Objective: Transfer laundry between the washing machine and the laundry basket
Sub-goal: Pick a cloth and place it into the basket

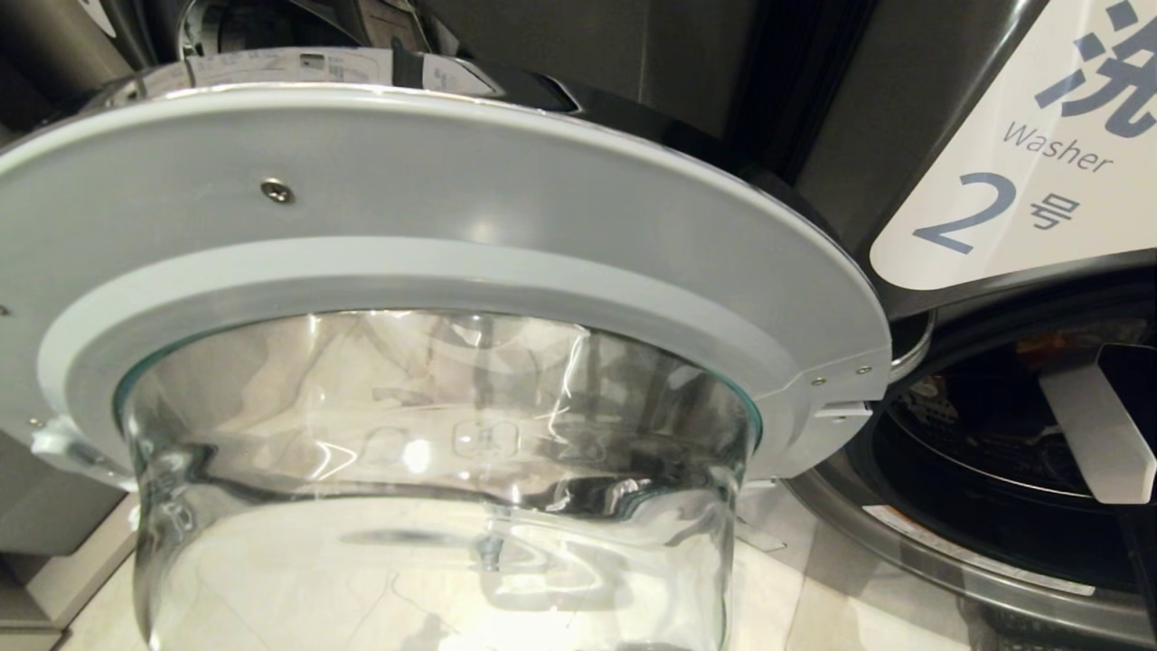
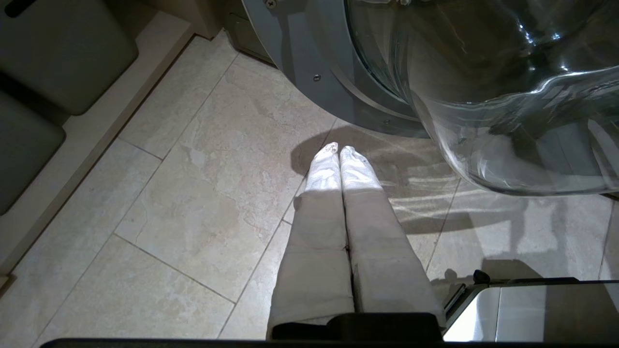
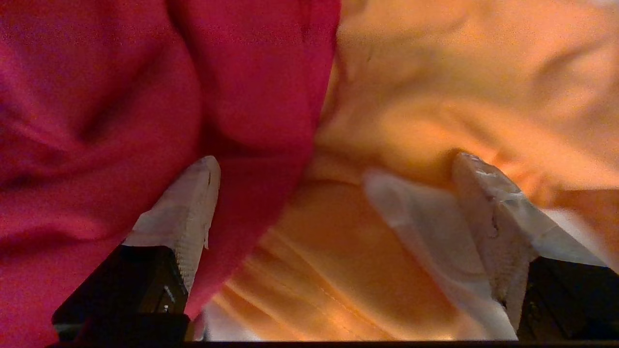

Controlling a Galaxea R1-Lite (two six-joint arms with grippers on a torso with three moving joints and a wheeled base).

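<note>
Currently: right gripper (image 3: 333, 193) spread wide over red-pink garment (image 3: 121, 96) and orange garment (image 3: 459, 87) | left gripper (image 2: 339, 152) pressed together, pointing at tiled floor (image 2: 193, 183).

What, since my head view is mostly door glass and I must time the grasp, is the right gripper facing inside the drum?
Observer: The right gripper is open, close in front of the red-pink garment and the orange garment, which lie side by side.
Operator: Anything between its fingers?
Observer: The edge where both garments meet, plus a strip of white cloth; nothing is pinched.
Operator: And the left gripper?
Observer: The left gripper is shut, pointing at the tiled floor beside the open door.
</note>
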